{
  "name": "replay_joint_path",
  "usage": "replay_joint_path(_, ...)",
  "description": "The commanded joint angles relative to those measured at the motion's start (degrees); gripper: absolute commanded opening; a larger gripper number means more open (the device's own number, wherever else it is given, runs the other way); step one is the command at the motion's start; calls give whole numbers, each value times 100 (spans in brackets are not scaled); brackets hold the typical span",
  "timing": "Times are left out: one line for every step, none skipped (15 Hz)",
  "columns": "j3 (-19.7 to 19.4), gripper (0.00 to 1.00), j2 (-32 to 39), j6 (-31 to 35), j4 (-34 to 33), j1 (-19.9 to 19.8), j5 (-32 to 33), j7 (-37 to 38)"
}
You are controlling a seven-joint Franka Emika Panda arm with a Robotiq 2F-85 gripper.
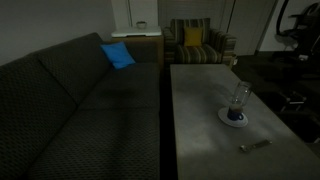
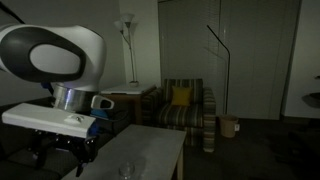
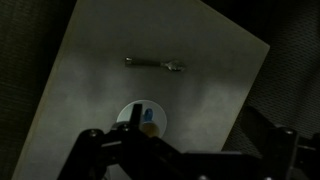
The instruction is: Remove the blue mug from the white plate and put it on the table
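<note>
The blue mug (image 1: pixel 238 98) stands upright on the white plate (image 1: pixel 225 116) near one long edge of the grey table (image 1: pixel 200 100). In the wrist view I look down on the mug (image 3: pixel 148 123), the plate (image 3: pixel 128 114) and the table (image 3: pixel 110 90) from high up. My gripper (image 3: pixel 180 150) is dark at the bottom of that view; its fingers look spread apart and empty, well above the mug. In an exterior view the gripper (image 2: pixel 62 152) hangs at the table's left side, with the mug's rim to its right.
A slim grey spoon (image 1: pixel 255 146) lies on the table near the plate and also shows in the wrist view (image 3: pixel 155 65). A dark patterned sofa (image 1: pixel 80 110) with a bright blue cushion (image 1: pixel 117 55) runs along the table. A striped armchair (image 1: pixel 195 45) stands beyond the table's far end.
</note>
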State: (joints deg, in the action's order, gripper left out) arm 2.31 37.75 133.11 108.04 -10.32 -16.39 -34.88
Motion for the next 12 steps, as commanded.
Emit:
replay_joint_path(149,100,17,-2,-22,-145,127,83)
replay_joint_path(149,100,17,-12,-28,-146,126,83)
replay_joint_path(93,100,-22,9,30,-75,183,235)
replay_joint_path(75,100,-13,66,37,-40,219,337)
replay_joint_path(91,100,48,80,-19,-48,242,404)
replay_joint_path(127,100,138,92,-113,-72,239,462)
replay_joint_path(157,100,208,105,-188,-92,239,492)
replay_joint_path(186,100,331,129,-316,-103,221,528)
replay_joint_path(197,100,450,143,-453,-98,223,588)
replay_joint_path(230,100,584,139,-621,-110,219,595)
replay_joint_path(247,100,748,110,-817,-110,229,634)
replay_joint_path(287,100,945,8,-1069,-128,242,616)
